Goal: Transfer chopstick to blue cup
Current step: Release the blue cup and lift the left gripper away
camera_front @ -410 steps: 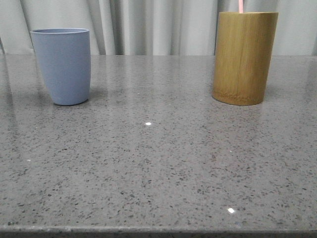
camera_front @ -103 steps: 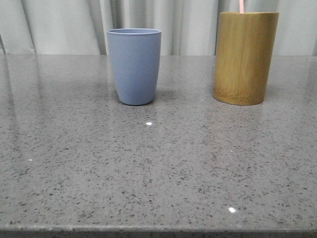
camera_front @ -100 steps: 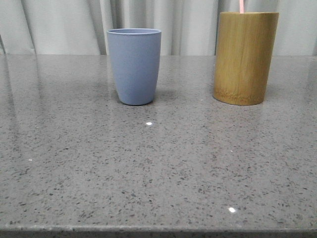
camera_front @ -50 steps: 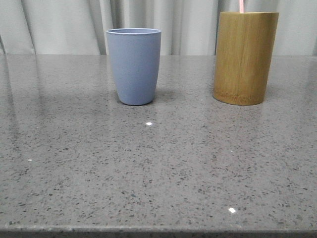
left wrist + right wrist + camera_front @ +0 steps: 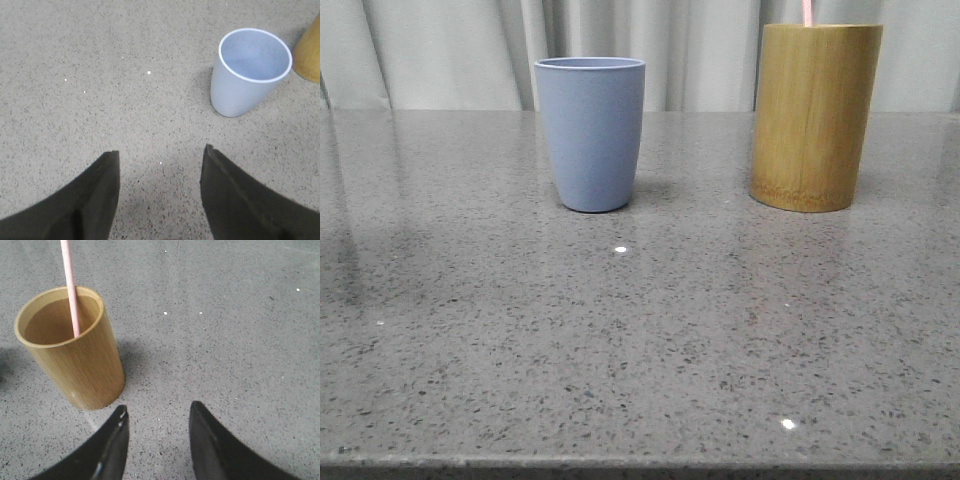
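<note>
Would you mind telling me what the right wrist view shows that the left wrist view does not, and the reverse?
Only the right wrist view shows the pink chopstick standing inside the bamboo cup, that cup's whole mouth, and the right claw, open and holding nothing. Only the left wrist view shows the blue cup, which looks empty inside, and the left claw, also open and holding nothing. Both show the speckled grey table, and the left wrist view catches just an edge of the bamboo cup.
</note>
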`<act>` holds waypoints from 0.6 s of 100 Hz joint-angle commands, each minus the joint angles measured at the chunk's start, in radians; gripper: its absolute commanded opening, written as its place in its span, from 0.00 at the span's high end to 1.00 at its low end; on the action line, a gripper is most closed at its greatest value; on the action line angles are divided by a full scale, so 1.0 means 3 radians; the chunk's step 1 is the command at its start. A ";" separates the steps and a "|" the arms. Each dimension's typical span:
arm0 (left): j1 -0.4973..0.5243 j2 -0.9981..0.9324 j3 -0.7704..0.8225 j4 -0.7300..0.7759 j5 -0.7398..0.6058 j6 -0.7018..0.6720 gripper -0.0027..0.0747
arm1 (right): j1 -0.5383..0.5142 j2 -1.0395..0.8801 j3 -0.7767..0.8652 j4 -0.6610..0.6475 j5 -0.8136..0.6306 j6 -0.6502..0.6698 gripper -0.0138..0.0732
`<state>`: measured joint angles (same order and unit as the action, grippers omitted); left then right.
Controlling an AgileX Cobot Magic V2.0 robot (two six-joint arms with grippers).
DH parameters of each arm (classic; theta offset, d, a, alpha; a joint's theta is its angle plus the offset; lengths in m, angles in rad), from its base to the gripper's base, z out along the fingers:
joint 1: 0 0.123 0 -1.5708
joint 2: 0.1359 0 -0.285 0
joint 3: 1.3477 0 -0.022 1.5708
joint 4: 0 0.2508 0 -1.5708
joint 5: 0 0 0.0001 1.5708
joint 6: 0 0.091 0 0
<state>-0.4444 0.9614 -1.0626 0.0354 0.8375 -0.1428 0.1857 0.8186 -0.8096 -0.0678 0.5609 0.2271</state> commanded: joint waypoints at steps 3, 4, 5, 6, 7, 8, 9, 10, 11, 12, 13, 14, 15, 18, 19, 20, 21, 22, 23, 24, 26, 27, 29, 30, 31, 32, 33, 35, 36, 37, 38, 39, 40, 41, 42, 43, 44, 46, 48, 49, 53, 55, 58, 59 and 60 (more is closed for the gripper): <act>0.0012 -0.0252 0.0146 0.0018 -0.0331 -0.0070 0.49 | 0.0035 0.0055 -0.0209 -0.0035 -0.0192 -0.0034 0.48; 0.0012 -0.0263 0.0160 0.0018 -0.0333 -0.0070 0.49 | 0.0036 0.0061 -0.0225 -0.0035 -0.0192 -0.0034 0.48; 0.0012 -0.0274 0.0185 0.0018 -0.0341 -0.0070 0.49 | 0.0041 0.0064 -0.0234 -0.0035 -0.0187 -0.0034 0.48; 0.0012 -0.0297 0.0197 0.0018 -0.0341 -0.0081 0.49 | 0.0046 0.0070 -0.0253 -0.0035 -0.0187 -0.0034 0.48; 0.0012 -0.0310 0.0209 0.0018 -0.0349 -0.0092 0.49 | 0.0051 0.0074 -0.0263 -0.0035 -0.0182 -0.0034 0.47; 0.0012 -0.0334 0.0231 0.0018 -0.0348 -0.0102 0.49 | 0.0052 0.0087 -0.0281 -0.0035 -0.0182 -0.0034 0.46; 0.0012 -0.0345 0.0242 0.0018 -0.0348 -0.0107 0.49 | 0.0060 0.0094 -0.0291 -0.0035 -0.0185 -0.0034 0.46; 0.0012 -0.0368 0.0263 0.0018 -0.0348 -0.0105 0.49 | 0.0064 0.0109 -0.0301 -0.0032 -0.0185 -0.0034 0.45; 0.0012 -0.0380 0.0272 0.0018 -0.0348 -0.0105 0.49 | 0.0068 0.0116 -0.0319 -0.0032 -0.0185 -0.0034 0.44; 0.0012 -0.0391 0.0291 0.0018 -0.0348 -0.0108 0.49 | 0.0077 0.0122 -0.0330 -0.0032 -0.0185 -0.0034 0.42; 0.0012 -0.0411 0.0300 0.0018 -0.0348 -0.0108 0.49 | 0.0081 0.0136 -0.0350 -0.0032 -0.0185 -0.0034 0.41; 0.0012 -0.0422 0.0309 0.0018 -0.0348 -0.0115 0.49 | 0.0088 0.0144 -0.0361 -0.0032 -0.0185 -0.0034 0.40; 0.0012 -0.0442 0.0325 0.0018 -0.0348 -0.0114 0.49 | 0.0091 0.0161 -0.0383 -0.0028 -0.0185 -0.0034 0.39; 0.0012 -0.0478 0.0356 0.0012 -0.0348 -0.0114 0.49 | 0.0109 0.0200 -0.0430 -0.0013 -0.0180 -0.0034 0.36; 0.0012 -0.0497 0.0369 0.0012 -0.0348 -0.0114 0.49 | 0.0121 0.0220 -0.0454 -0.0008 -0.0173 -0.0034 0.34; 0.0012 -0.0505 0.0376 0.0012 -0.0348 -0.0114 0.49 | 0.0121 0.0229 -0.0467 -0.0003 -0.0173 -0.0034 0.34; 0.0012 -0.0513 0.0384 0.0012 -0.0348 -0.0114 0.49 | 0.0128 0.0239 -0.0480 0.0001 -0.0166 -0.0034 0.33; 0.0012 -0.0528 0.0395 0.0012 -0.0348 -0.0114 0.49 | 0.0131 0.0260 -0.0493 0.0012 -0.0166 -0.0034 0.32; 0.0012 -0.0536 0.0400 0.0012 -0.0348 -0.0114 0.49 | 0.0140 0.0270 -0.0518 0.0017 -0.0160 -0.0034 0.32; 0.0012 -0.0549 0.0412 0.0012 -0.0348 -0.0114 0.49 | 0.0149 0.0291 -0.0543 0.0025 -0.0158 -0.0034 0.31; 0.0012 -0.0563 0.0428 0.0012 -0.0348 -0.0114 0.49 | 0.0153 0.0311 -0.0567 0.0028 -0.0162 -0.0034 0.31; 0.0012 -0.0576 0.0432 0.0012 -0.0348 -0.0114 0.49 | 0.0158 0.0331 -0.0590 0.0035 -0.0162 -0.0034 0.31; 0.0012 -0.0592 0.0447 0.0012 -0.0348 -0.0114 0.49 | 0.0168 0.0362 -0.0623 0.0048 -0.0171 -0.0034 0.31; 0.0012 -0.0596 0.0451 0.0012 -0.0348 -0.0114 0.49 | 0.0175 0.0373 -0.0635 0.0051 -0.0180 -0.0034 0.31; 0.0012 -0.0605 0.0457 0.0012 -0.0348 -0.0114 0.49 | 0.0179 0.0394 -0.0646 0.0052 -0.0186 -0.0034 0.31; 0.0012 -0.0609 0.0457 0.0012 -0.0348 -0.0114 0.49 | 0.0183 0.0405 -0.0667 0.0052 -0.0195 -0.0034 0.31; 0.0012 -0.0612 0.0464 0.0012 -0.0348 -0.0114 0.49 | 0.0191 0.0416 -0.0676 0.0052 -0.0202 -0.0034 0.31; 0.0012 -0.0621 0.0471 0.0012 -0.0348 -0.0114 0.49 | 0.0205 0.0461 -0.0719 0.0059 -0.0234 -0.0034 0.31; 0.0012 -0.0629 0.0472 0.0012 -0.0348 -0.0114 0.49 | 0.0210 0.0472 -0.0728 0.0059 -0.0234 -0.0034 0.31; 0.0012 -0.0628 0.0472 0.0012 -0.0348 -0.0114 0.49 | 0.0219 0.0484 -0.0738 0.0059 -0.0249 -0.0034 0.31; 0.0012 -0.0635 0.0476 0.0012 -0.0348 -0.0114 0.49 | 0.0224 0.0507 -0.0748 0.0059 -0.0259 -0.0034 0.31; 0.0012 -0.0635 0.0479 0.0012 -0.0348 -0.0114 0.49 | 0.0228 0.0519 -0.0771 0.0059 -0.0276 -0.0034 0.31; 0.0012 -0.0635 0.0479 0.0012 -0.0348 -0.0114 0.49 | 0.0243 0.0546 -0.0793 0.0059 -0.0287 -0.0034 0.31; 0.0012 -0.0635 0.0487 0.0012 -0.0348 -0.0114 0.49 | 0.0243 0.0559 -0.0804 0.0059 -0.0287 -0.0034 0.31; 0.0012 -0.0635 0.0486 0.0012 -0.0348 -0.0114 0.49 | 0.0252 0.0573 -0.0816 0.0059 -0.0299 -0.0034 0.31; 0.0012 -0.0635 0.0488 0.0012 -0.0348 -0.0114 0.49 | 0.0256 0.0602 -0.0841 0.0062 -0.0303 -0.0034 0.31; 0.0012 -0.0635 0.0488 0.0012 -0.0348 -0.0114 0.49 | 0.0265 0.0616 -0.0852 0.0060 -0.0309 -0.0034 0.31; 0.0012 -0.0635 0.0494 0.0012 -0.0348 -0.0114 0.49 | 0.0276 0.0661 -0.0893 0.0060 -0.0315 -0.0034 0.31; 0.0012 -0.0635 0.0494 0.0012 -0.0342 -0.0114 0.49 | 0.0290 0.0709 -0.0933 0.0060 -0.0319 -0.0034 0.31; 0.0012 -0.0635 0.0494 0.0003 -0.0342 -0.0114 0.49 | 0.0300 0.0726 -0.0946 0.0060 -0.0322 -0.0034 0.31; 0.0012 -0.0635 0.0494 0.0005 -0.0342 -0.0114 0.49 | 0.0328 0.0829 -0.1032 0.0060 -0.0326 -0.0034 0.31; 0.0012 -0.0635 0.0494 -0.0003 -0.0342 -0.0114 0.49 | 0.0348 0.0884 -0.1079 0.0060 -0.0327 -0.0034 0.31; 0.0012 -0.0635 0.0494 -0.0003 -0.0342 -0.0114 0.49 | 0.0376 0.0958 -0.1140 0.0060 -0.0334 -0.0034 0.31; 0.0012 -0.0635 0.0494 -0.0003 -0.0342 -0.0114 0.49 | 0.0383 0.0977 -0.1156 0.0060 -0.0337 -0.0034 0.31; 0.0012 -0.0635 0.0494 -0.0003 -0.0342 -0.0114 0.49 | 0.0393 0.1035 -0.1203 0.0060 -0.0342 -0.0034 0.31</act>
<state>-0.4444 0.7752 -0.8893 0.0362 0.8058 -0.1652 0.2845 1.0759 -1.0844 -0.0471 0.5429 0.2271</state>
